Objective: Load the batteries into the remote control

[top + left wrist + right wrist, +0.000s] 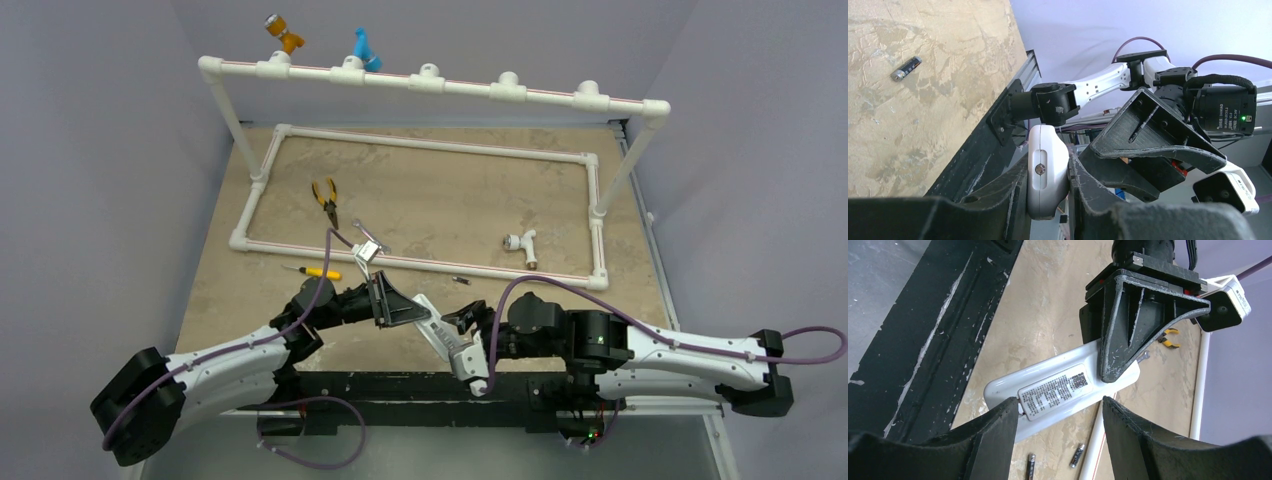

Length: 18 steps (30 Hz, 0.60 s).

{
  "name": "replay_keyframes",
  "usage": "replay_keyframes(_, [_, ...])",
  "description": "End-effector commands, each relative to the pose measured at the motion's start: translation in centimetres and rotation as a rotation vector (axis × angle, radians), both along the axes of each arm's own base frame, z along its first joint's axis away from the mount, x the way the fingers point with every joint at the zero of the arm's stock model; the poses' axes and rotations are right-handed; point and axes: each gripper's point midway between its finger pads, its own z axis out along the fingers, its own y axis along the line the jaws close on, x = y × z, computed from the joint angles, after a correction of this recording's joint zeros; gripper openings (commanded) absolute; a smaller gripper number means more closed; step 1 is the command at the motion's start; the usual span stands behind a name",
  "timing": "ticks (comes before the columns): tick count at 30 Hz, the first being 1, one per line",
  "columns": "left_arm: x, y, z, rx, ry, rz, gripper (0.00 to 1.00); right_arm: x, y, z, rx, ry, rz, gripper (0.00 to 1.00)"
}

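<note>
**Left gripper clamps remote, right gripper open in front of it**

Left gripper [1048, 192] is closed tight on one end of the remote control [1058, 371] and holds it in the air above the near edge of the worktop [1048, 300], between the two arms. Its fingers [998, 200] press both broad faces of the white body. A small screw shows in a recess on that end.

Right gripper [1059, 402] is spread wide, the remote lying across in front of its fingertips. Can't tell whether either finger touches it.

The remote's back faces the right wrist camera. It carries a grey label [1055, 391] with lines of fine print and a QR code, too small to read.

The two batteries [1077, 455] lie loose on the worktop below the remote, close together beside the white pipe [1198, 390]. The one seen from the left wrist has printing on its dark wrap, not readable.

Yellow-handled pliers [325, 200] lie farther back.
</note>
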Motion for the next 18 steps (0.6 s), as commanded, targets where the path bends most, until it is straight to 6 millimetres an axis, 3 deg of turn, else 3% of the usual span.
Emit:
replay_keyframes(1, [-1.0,-0.4,2.1,-0.064,-0.05,-0.065,0.0,1.1,0.6,3.2,0.119,-0.057,-0.04,0.59])
replay_keyframes(11, [-0.9,-0.4,1.9,-0.06,-0.046,-0.061,0.0,1.0,0.4,3.8,0.142,-0.054,-0.038,0.59])
replay_keyframes(18, [-0.9,-0.4,2.0,-0.062,-0.046,-0.062,0.0,-0.1,0.2,2.4,0.088,-0.003,0.004,0.6])
